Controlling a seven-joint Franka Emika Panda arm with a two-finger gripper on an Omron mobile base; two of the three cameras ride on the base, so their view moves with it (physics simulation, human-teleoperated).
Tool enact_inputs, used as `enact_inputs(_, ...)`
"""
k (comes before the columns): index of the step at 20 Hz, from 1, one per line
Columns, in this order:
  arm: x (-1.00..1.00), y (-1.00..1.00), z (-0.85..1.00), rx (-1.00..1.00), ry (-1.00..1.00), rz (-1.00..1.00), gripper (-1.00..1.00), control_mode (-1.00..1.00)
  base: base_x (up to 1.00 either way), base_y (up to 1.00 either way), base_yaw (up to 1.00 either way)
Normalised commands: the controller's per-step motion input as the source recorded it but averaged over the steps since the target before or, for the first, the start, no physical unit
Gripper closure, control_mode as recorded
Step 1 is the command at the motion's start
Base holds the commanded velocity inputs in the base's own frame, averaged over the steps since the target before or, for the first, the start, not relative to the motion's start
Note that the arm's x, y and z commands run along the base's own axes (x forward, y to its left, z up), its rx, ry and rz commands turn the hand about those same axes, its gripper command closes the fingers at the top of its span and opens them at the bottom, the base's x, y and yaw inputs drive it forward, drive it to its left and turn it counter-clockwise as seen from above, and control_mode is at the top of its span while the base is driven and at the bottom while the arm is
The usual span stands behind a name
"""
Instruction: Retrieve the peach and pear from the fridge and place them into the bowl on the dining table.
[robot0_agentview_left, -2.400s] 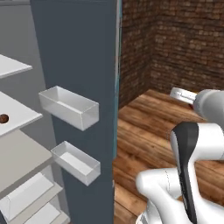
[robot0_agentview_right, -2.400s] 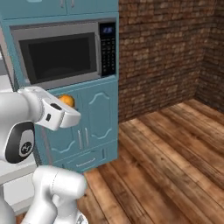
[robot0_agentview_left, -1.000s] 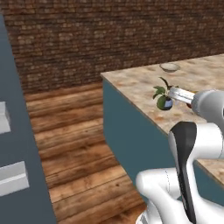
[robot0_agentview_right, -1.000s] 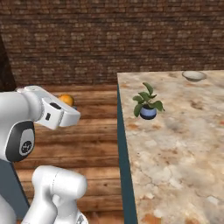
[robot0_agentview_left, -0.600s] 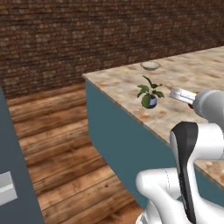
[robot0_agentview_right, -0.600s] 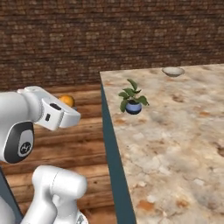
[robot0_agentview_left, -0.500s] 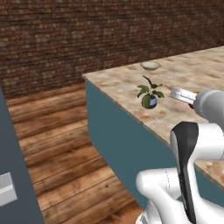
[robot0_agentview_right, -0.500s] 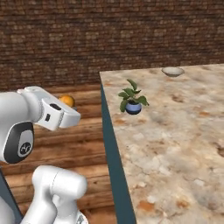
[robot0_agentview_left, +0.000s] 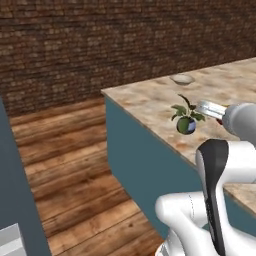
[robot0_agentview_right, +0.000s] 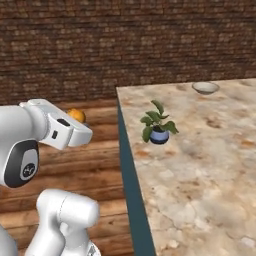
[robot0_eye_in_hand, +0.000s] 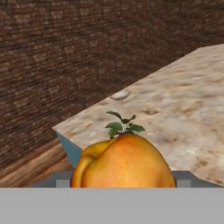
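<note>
Beige marbled stone with brown blotches makes up the big dining table (robot0_agentview_right: 200, 170), which stretches ahead beyond the timber floor. A little green plant in a blue pot (robot0_agentview_right: 159, 127) stands between the robot and the shallow pale bowl (robot0_agentview_right: 205, 88) at the far edge. The gripper (robot0_eye_in_hand: 124, 175) is clamped on the small yellow-orange peach (robot0_eye_in_hand: 124, 164). Best to carry it high, pass beside the plant, and release low over the bowl.
</note>
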Motion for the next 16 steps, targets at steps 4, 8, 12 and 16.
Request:
enact_inputs(4,0.0,0.0,0.0,0.0,0.0,0.0,1.0,1.0,0.63,0.26,0.32)
enact_inputs(8,0.0,0.0,0.0,0.0,0.0,0.0,1.0,1.0,0.73,0.19,0.49)
enact_inputs(12,0.0,0.0,0.0,0.0,0.0,0.0,1.0,1.0,0.85,0.01,0.56)
enact_inputs(16,0.0,0.0,0.0,0.0,0.0,0.0,1.0,1.0,1.0,-0.05,0.47)
